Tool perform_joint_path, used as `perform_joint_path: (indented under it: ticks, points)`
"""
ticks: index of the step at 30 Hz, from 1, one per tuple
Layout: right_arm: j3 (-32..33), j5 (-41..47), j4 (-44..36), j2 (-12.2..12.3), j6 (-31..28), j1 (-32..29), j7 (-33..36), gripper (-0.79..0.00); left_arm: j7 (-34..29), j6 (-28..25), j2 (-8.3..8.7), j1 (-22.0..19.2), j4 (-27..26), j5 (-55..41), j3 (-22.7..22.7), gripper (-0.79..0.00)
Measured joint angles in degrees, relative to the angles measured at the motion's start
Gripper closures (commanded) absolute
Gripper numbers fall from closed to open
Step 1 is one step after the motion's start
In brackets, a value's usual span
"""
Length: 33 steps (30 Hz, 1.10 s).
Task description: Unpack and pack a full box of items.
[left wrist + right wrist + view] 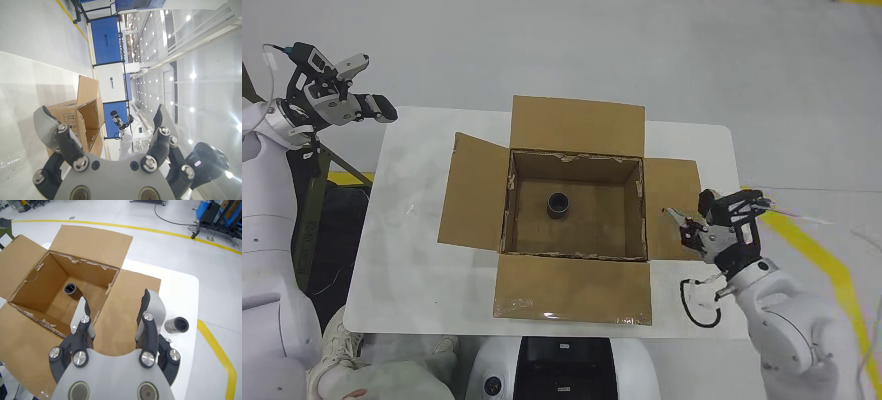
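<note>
Top view: an open cardboard box (577, 125) sits in the middle of the white desk (402, 250), all four flaps folded outward. One dark-capped cylinder (559, 205) stands upright on the box floor, away from the walls, with bare cardboard around it.

The right gripper (689, 212) hangs over the box's right flap (667, 180), near the right edge of the desk. In the right wrist view its fingers (84, 306) are spread wide and hold nothing. Just beyond the flap, a hollow metal cylinder (176, 325) stands upright on the bare desk, close to that gripper but not touching it or the flap.

The left gripper (372, 83) is held high off the far left corner of the desk, well apart from the box. Its fingers (45, 121) are also wide and empty, and its wrist camera looks past the box's outer wall toward the hall.

Judging from how things lie, the box is nearly empty: one piece is out on the desk and one remains inside. This could be the tail of the unpacking, with the cylinder in the box left to lift out, or the start of the packing, with the cylinder on the desk left to go in. The pictures do not settle which. Either way the open right gripper is the better placed for the next grasp.
</note>
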Motion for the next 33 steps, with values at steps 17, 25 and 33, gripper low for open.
perform_joint_path:
  ticks: [17,25,33]
  points:
    - [-12.9,-7.4,3.1,-0.3,-0.2,7.6,2.0,-0.727,0.0,0.0,0.0,0.0,0.0,0.0,0.0,-0.785]
    - [-12.7,-7.0,3.3,-0.3,-0.1,7.6,1.9,-0.727,0.0,0.0,0.0,0.0,0.0,0.0,0.0,-0.785]
    - [-12.7,-7.0,3.3,-0.3,-0.1,7.6,1.9,-0.727,0.0,0.0,0.0,0.0,0.0,0.0,0.0,-0.785]
